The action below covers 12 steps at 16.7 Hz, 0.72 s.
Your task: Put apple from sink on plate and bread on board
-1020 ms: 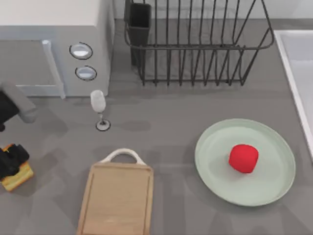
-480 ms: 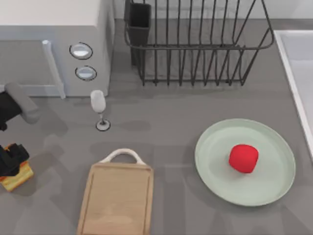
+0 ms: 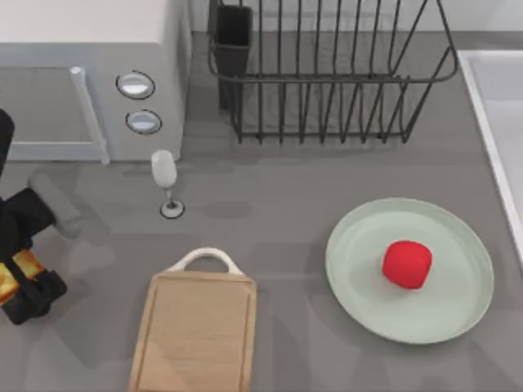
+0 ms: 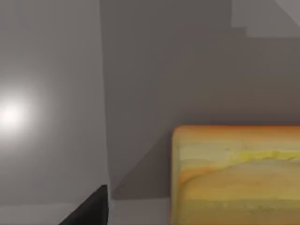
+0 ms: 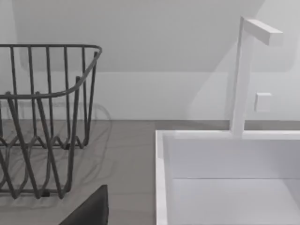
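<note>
The left gripper (image 3: 23,282) is at the left edge of the table, and it now holds the bread (image 3: 15,273) between its dark fingers; the jaws stand closed on the slice. One second ago the bread lay on the table at this same edge with the gripper low over it, and half a second ago it was still there. Now the bread appears a little nearer to the top camera and is tilted, so I judge that it is lifted off the table. In the left wrist view the bread (image 4: 236,176) is very close, with its orange top and pale yellow side, and grey surfaces lie behind it. The board (image 3: 196,333) lies to the right of the gripper, near but apart from it, with its white handle toward the far side, and nothing lies on it. The apple (image 3: 407,264) rests on the plate (image 3: 359,278) at the right and it has not moved, so this half of the task looks finished. The sink (image 5: 161,178) is at the far right; the right gripper looks over it, and whether its fingers are open I cannot tell. What remains, in my judgement, is to carry the bread to the right and set it on the board.
</note>
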Tool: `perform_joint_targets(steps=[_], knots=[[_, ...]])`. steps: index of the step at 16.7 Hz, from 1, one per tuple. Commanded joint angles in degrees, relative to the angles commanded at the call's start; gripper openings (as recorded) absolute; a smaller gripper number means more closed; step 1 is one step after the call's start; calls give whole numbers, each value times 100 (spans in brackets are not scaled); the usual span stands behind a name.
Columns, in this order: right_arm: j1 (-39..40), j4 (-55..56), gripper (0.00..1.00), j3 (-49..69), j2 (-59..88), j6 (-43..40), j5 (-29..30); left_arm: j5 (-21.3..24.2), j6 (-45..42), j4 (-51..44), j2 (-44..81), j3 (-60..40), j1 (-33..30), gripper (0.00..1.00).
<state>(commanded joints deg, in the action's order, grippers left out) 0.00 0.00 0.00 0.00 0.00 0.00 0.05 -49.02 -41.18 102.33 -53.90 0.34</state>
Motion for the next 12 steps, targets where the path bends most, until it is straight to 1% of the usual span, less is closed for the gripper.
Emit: perform_joint_targets(steps=[5,12], knots=[[0,0,100,0,0,0,0,0,-5,123,76,80,2,100],[0,0,100,0,0,0,0,0,-5,123,76,80,2,47]])
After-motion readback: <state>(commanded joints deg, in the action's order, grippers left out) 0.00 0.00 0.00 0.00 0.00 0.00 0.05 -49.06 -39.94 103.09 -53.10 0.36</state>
